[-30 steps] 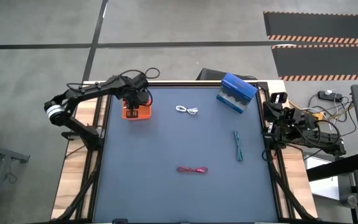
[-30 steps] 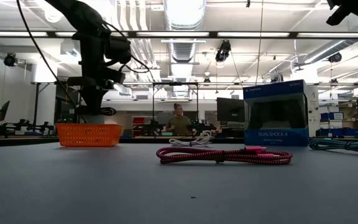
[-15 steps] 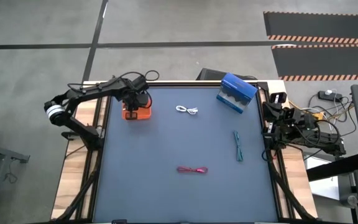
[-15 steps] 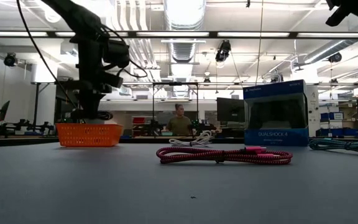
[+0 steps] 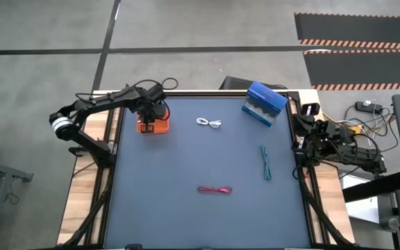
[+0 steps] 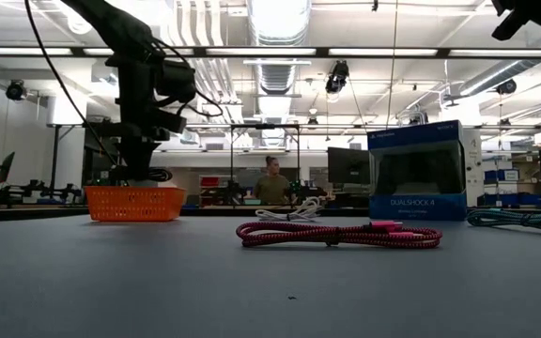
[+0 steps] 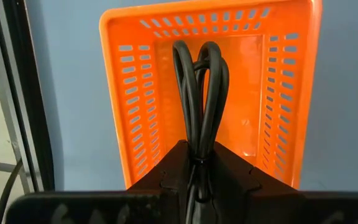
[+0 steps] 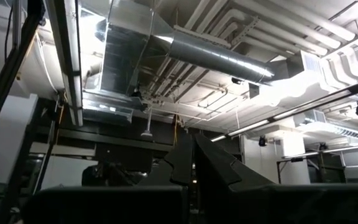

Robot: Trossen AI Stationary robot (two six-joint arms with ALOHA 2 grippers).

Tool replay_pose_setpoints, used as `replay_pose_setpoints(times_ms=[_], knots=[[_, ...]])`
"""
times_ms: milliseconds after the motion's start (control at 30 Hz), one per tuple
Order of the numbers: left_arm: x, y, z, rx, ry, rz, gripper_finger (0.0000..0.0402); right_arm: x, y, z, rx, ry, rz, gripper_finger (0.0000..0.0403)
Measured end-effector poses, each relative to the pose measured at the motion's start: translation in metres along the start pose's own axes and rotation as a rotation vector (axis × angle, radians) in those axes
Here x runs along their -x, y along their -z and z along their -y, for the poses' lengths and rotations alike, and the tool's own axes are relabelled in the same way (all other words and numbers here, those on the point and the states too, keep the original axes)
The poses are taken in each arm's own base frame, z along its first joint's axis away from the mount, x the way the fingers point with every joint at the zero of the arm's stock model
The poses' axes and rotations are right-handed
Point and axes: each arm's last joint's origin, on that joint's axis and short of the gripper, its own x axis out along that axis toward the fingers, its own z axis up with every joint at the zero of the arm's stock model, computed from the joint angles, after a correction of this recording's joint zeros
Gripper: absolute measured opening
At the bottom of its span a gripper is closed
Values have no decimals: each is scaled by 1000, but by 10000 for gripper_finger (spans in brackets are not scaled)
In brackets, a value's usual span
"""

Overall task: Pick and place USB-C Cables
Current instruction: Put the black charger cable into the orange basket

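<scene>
Overhead, your left gripper (image 5: 149, 115) is hovering over the orange tray (image 5: 160, 129); white cable (image 5: 209, 123), teal cable (image 5: 265, 162) and red-pink cable (image 5: 215, 189) are waiting. Wrist-side, fingers are clamping the black cable (image 7: 201, 93): you're placing, so release next. Your right gripper (image 8: 193, 163) is parked, pinched together.

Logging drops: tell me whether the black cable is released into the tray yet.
Not released: left pincer grips the black cable, which hangs over the orange tray.

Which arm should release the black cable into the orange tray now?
Left. The left gripper is shut on the black cable right over the orange tray; the right gripper is parked off the table's right edge, pointing upward.
</scene>
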Motion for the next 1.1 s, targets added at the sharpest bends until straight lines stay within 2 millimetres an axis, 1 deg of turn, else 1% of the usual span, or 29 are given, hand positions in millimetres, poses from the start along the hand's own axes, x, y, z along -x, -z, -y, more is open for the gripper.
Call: replay_pose_setpoints(times_ms=[267,600,1100], knots=[[0,-5,-4,-11,-39,51,40,0,1,0,2,8,-11,9],[-4,-2,-1,-14,-25,33,40,0,1,0,-15,8,-11,9],[-4,-3,-1,-4,-29,39,40,0,1,0,-28,8,-13,9]])
